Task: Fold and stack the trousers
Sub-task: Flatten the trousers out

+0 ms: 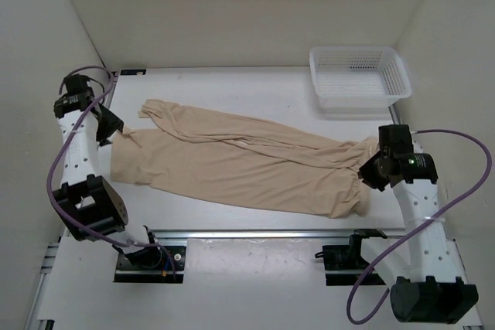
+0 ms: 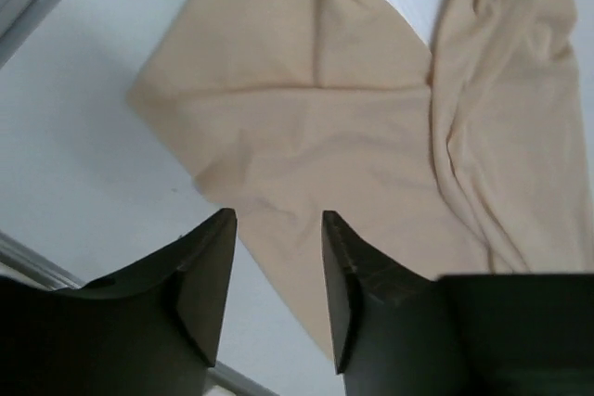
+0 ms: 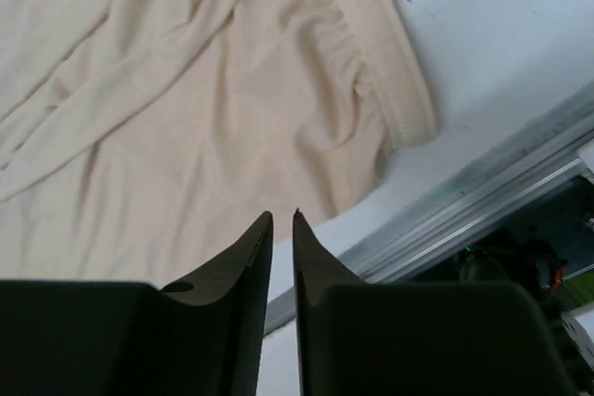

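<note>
Two grippers hang over the table (image 1: pixel 232 83), neither holding anything. The left gripper (image 2: pixel 278 220) has its jaws well apart with nothing between them, poised high above the hem end of the near leg (image 2: pixel 278 127). The right gripper (image 3: pixel 283 216) shows only a thin slit between its fingertips, also with nothing in it, above the waist end and well back from the aluminium rail (image 3: pixel 483 192) at the near edge.

The trousers (image 1: pixel 247 168) lie spread almost across the table, waist to the right and legs running left. The near leg lies fairly flat and broad; the far leg (image 1: pixel 209 125) is narrower, creased along its length, and overlaps the near one towards the middle.

The cloth looks thin, limp and light. It should lift with little effort; it will also sag between two holds, drag along the surface and carry its wrinkles into any fold.

The gathered waistband (image 3: pixel 399 90) is the thickest, firmest edge; a pinch there on the right looks likely to catch both layers. On the left, the outer corner of the near hem (image 2: pixel 139 95) lies flat on the table and offers a clean edge; a shallow pinch may take only the top layer, so a deeper bite seems wiser. The bunched far leg probably needs smoothing first.

Beyond the trousers, at the far right corner, stands the white mesh basket (image 1: pixel 360 52), well apart from the cloth.
</note>
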